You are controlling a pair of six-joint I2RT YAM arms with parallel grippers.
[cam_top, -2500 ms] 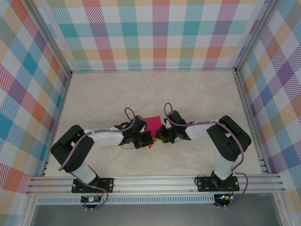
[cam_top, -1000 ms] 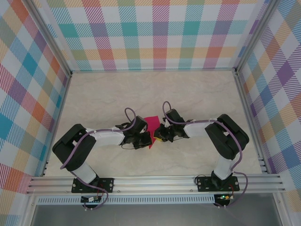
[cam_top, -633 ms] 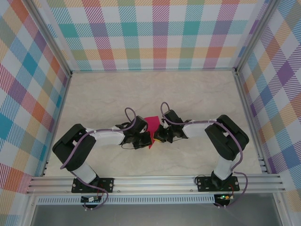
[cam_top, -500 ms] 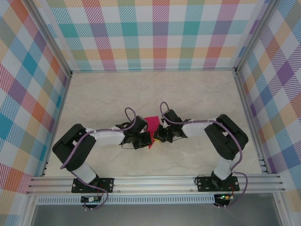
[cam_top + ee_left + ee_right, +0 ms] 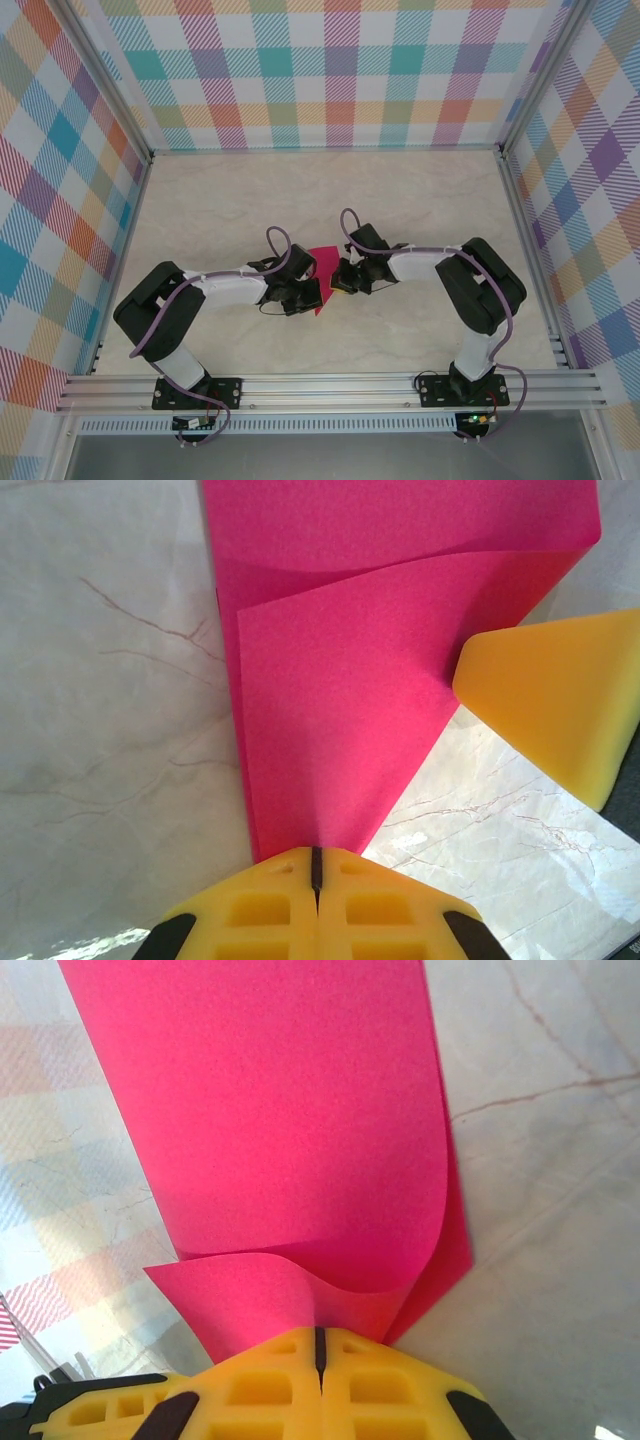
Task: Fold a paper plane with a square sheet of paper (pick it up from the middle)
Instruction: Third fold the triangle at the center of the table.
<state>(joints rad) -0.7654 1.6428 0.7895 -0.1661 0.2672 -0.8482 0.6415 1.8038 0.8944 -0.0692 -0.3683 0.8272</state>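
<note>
The square sheet of paper (image 5: 325, 262) is magenta-pink and lies partly folded at mid-table between both arms. In the left wrist view the sheet (image 5: 340, 680) has a flap doubled over it and tapers to a point, with my left gripper (image 5: 316, 858) shut on that point. My right gripper (image 5: 320, 1338) is shut on the opposite edge, where the sheet (image 5: 290, 1120) curls up in a loose bend. From above, the left gripper (image 5: 313, 293) and right gripper (image 5: 338, 283) stand close together at the sheet's near end. A right fingertip (image 5: 555, 695) touches the flap's edge. The paper plane is in view, only partly folded.
The pale marble table (image 5: 420, 200) stretches behind and to both sides of the arms. Checked walls (image 5: 330, 70) close it in on three sides, with aluminium posts at the corners. A metal rail (image 5: 330, 385) carrying the arm bases runs along the near edge.
My right gripper has closed on the sheet's edge and shifted slightly away from the near edge. The left gripper has kept its hold and place.
</note>
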